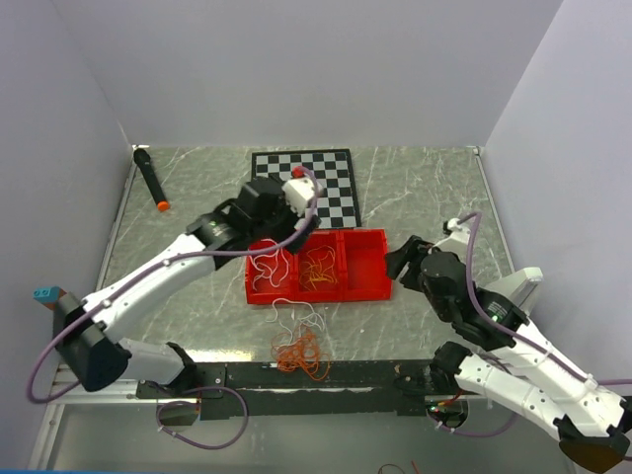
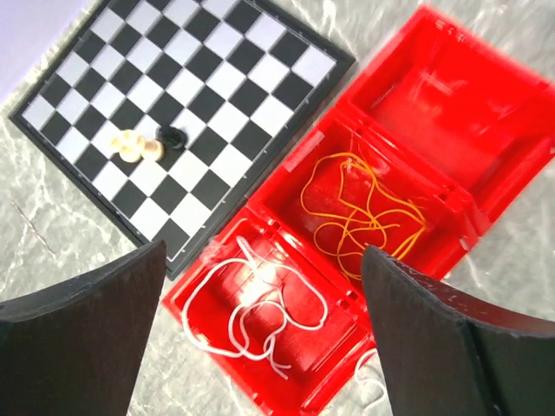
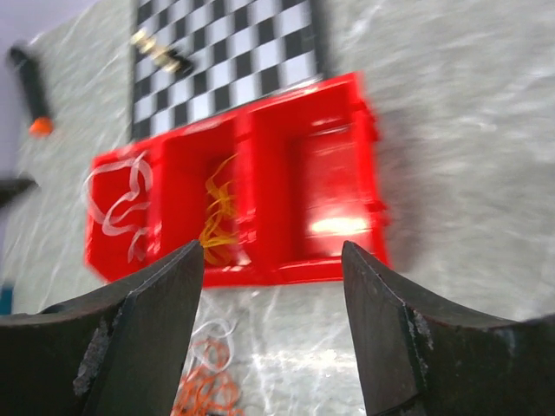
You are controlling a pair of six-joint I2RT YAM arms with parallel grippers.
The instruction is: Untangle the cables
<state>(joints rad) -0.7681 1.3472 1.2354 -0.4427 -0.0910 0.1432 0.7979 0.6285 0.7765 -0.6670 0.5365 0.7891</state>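
Note:
A red tray (image 1: 316, 295) with three compartments lies mid-table. Its left compartment holds a white cable (image 1: 269, 267) (image 2: 251, 303), and its middle one a yellow-orange cable (image 1: 318, 269) (image 2: 364, 217). The right compartment (image 3: 329, 173) holds nothing. In front of the tray, a red-orange tangle (image 1: 301, 354) (image 3: 208, 390) lies on the table with another white cable (image 1: 301, 311) (image 3: 212, 334) at its far side. My left gripper (image 2: 264, 251) hangs open above the left compartment, nothing between its fingers. My right gripper (image 3: 270, 251) stands open and empty beside the tray's right end.
A chessboard (image 1: 304, 183) (image 2: 199, 104) lies behind the tray with a few small pieces (image 2: 139, 146) on it. A black marker with an orange tip (image 1: 150, 178) (image 3: 30, 87) lies at the far left. Grey walls close in both sides.

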